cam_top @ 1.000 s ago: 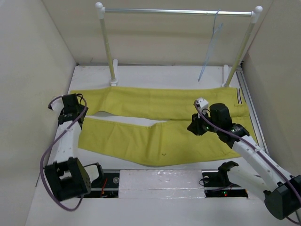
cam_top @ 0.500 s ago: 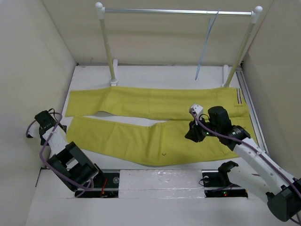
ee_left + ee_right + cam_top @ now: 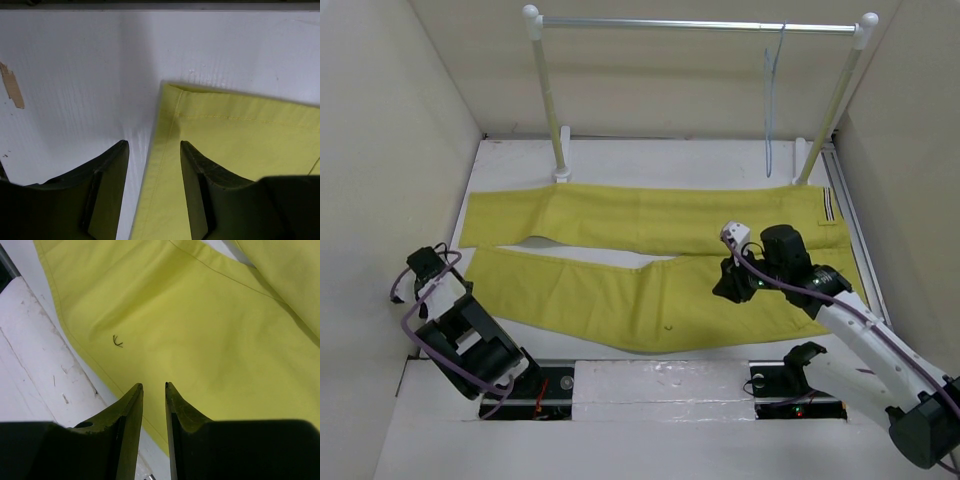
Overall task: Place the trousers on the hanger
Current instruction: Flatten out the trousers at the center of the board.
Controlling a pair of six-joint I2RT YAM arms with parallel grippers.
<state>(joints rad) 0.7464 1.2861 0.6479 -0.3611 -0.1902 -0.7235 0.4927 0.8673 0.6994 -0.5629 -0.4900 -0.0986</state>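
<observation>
The mustard-yellow trousers (image 3: 650,260) lie flat on the white table, both legs running left and the striped waistband (image 3: 828,205) at the right. The pale wire hanger (image 3: 772,100) hangs from the silver rail at the back right. My left gripper (image 3: 428,265) is low at the left end of the near leg. Seen from the left wrist, it (image 3: 153,143) is open and straddles that leg's hem edge (image 3: 165,145), one finger over bare table, one over cloth. My right gripper (image 3: 728,283) hovers over the near leg near the crotch. Its jaws (image 3: 154,385) are narrowly open above the cloth (image 3: 210,330), holding nothing.
The silver rail (image 3: 700,24) on two white posts (image 3: 548,100) spans the back. Beige walls close in left and right. A metal track (image 3: 855,240) runs along the table's right edge. A brown scrap (image 3: 11,85) marks the table by the left gripper.
The left arm swung away from the far leg's end, out to the left wall and down to the near leg's hem. The hanger swung on the rail. The right gripper edged slightly toward the table's near edge.
</observation>
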